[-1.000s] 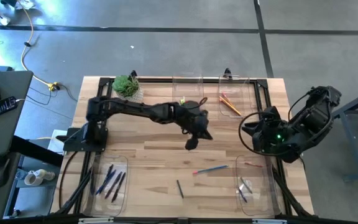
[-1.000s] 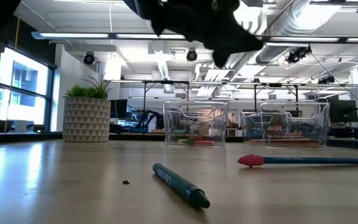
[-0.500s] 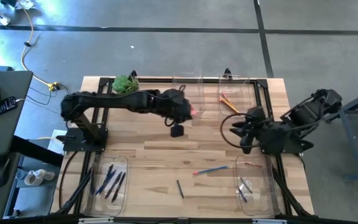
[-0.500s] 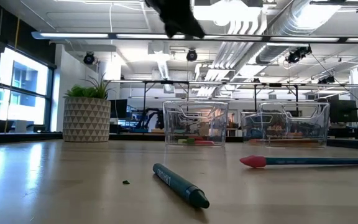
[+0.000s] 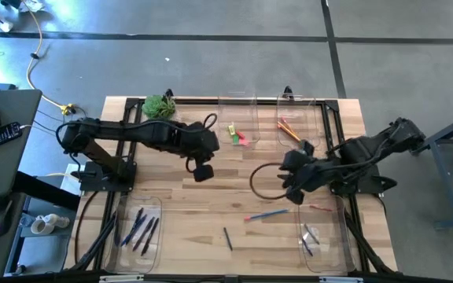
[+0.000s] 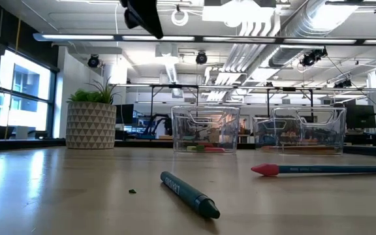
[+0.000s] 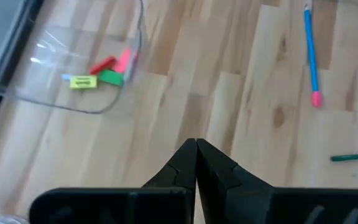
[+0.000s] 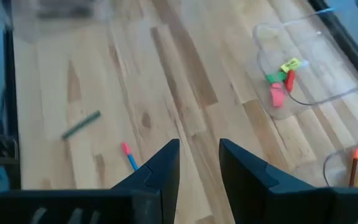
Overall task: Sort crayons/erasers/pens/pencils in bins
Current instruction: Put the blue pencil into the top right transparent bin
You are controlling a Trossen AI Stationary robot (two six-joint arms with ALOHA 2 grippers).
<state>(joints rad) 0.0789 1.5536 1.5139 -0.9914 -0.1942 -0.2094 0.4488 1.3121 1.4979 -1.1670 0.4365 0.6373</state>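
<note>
**Both grippers above the bare middle of the bench, neither holding anything**

The landmark here is the clear plastic bin holding the erasers (image 5: 238, 126), at the far edge of the light wooden bench (image 5: 179, 200). In it lie small stubby erasers (image 5: 237, 135) in yellow-green, green, red and pink, bunched at the end toward the bench centre.

The left gripper (image 5: 203, 170) hangs over bare wood, nearer the bench middle than that bin and off to its left in the high view. Its two dark fingers (image 7: 211, 167) are pressed together with nothing between them.

The right gripper (image 5: 291, 187) is to the right of the eraser bin and farther toward the near edge. Its fingers (image 8: 163, 167) stand apart with only bare bench seen between them.

Just right of the eraser bin stands a second clear bin (image 5: 301, 126) containing orange and yellow pencils (image 5: 290, 130).

A blue pencil with a pink-red eraser end lies loose on the wood well toward the near edge from the eraser bin, and a dark teal crayon (image 5: 227, 238) lies nearer still to that edge. Two more clear bins sit at the near corners: one on the left (image 5: 137, 226) with dark and blue pens, one on the right (image 5: 322, 236).

A potted green plant (image 5: 160, 108) stands left of the eraser bin.
</note>
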